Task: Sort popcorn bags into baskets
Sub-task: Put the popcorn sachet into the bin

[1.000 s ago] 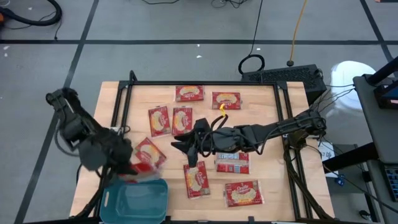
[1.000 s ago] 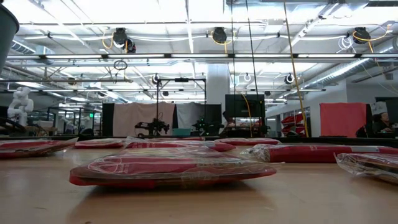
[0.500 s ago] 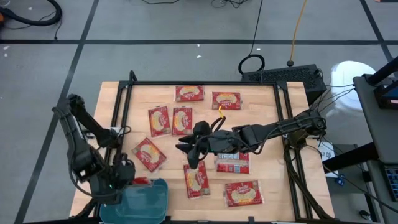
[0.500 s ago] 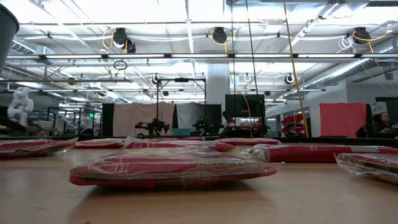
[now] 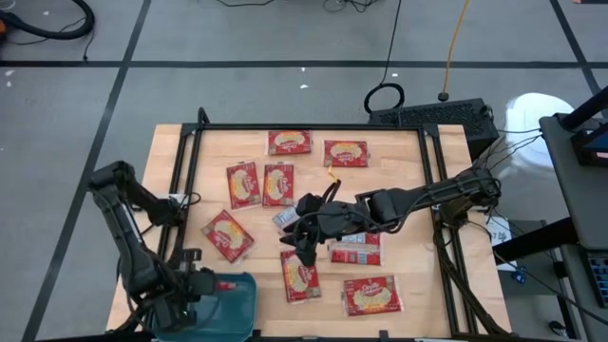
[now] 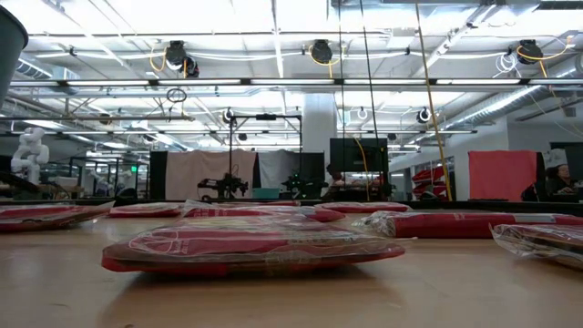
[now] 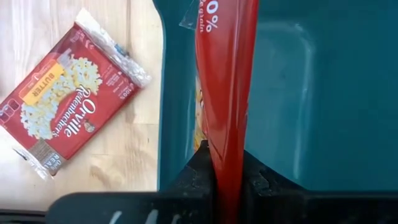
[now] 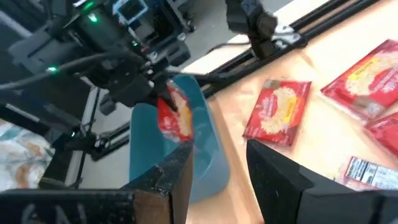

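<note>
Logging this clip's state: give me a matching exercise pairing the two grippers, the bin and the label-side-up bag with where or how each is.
Column 1:
1. left gripper
2. right gripper
3. bin
4. label-side-up bag

Column 2:
A. at the table's near left corner
B. lying flat right of the table's middle
C. jaws apart over the table's middle, empty
D. shut on a red bag over the bin

Pairs: 1-D, 2-C, 3-A, 4-B

Left hand (image 5: 211, 285) over the basket (image 5: 228, 309)

I hold a red popcorn bag (image 5: 225, 284) there; my right hand (image 5: 302, 249) hovers mid-table (image 5: 408, 285) among nine bags.
</note>
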You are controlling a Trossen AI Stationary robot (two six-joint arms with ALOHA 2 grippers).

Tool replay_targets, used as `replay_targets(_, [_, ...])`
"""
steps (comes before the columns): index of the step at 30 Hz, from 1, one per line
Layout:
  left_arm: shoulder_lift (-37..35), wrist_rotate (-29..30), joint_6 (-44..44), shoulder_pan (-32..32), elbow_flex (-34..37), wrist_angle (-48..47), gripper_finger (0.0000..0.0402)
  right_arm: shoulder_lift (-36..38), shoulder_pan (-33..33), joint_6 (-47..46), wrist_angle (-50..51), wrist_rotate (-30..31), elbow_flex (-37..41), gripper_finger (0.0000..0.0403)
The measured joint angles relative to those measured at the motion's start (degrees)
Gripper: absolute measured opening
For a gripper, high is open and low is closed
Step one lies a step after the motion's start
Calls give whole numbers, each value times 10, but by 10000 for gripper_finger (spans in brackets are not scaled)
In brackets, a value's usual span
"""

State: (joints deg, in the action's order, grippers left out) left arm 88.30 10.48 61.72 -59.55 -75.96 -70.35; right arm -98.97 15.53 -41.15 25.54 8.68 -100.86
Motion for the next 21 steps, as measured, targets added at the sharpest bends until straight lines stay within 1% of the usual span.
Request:
replay_targets(6, [54,-6,-3,0,0,0,52,11,-1,8,35,0,0,144])
replay_targets(9, [73,-7,-7,0,0,-1,55,17,-1,19,49,0,0,144])
replay_targets(13, [93,0,-17,4,0,1,56,19,-1,40,50,0,0,144])
replay_targets(18, [119,-4,-31,5,0,1,58,20,-8,60,51,0,0,144])
replay_targets(21, [131,-4,-21,2,0,1,68,20,-13,63,52,0,0,144])
